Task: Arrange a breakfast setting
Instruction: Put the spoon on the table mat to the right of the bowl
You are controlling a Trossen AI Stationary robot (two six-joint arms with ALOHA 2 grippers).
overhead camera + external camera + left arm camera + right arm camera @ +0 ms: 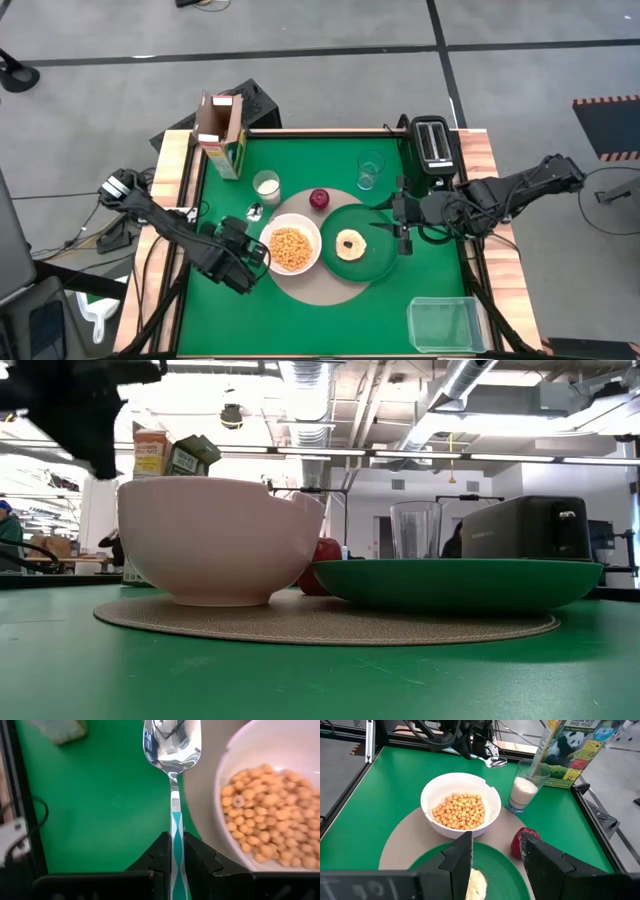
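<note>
**One item left in the hand: spoon held beside the bowl**

One spoon (172, 785) is pinched by its handle between the fingers of the left hand (240, 258). Its long axis runs straight out from the hand, bowl end leading and pointing toward the far side of the table (310, 330). In the high view the spoon's bowl end is held above the green surface just off the left edge of the round tan mat (330, 290), near the glass of milk (266, 186).

The white bowl (292, 248), filled with cereal, sits on the mat immediately right of the spoon; handle and bowl rim are close but apart. The spoon's axis runs roughly parallel to that rim's near side.

The left hand is the nearer one and already holds the item. Judgement: the remaining move is to lower and release the spoon alongside the bowl, without swinging the handle into the rim.

The right hand (495, 855) hovers spread over the dark-green plate (375, 262) carrying the bagel (350, 243), with the red fruit (319, 199) just beyond.
</note>
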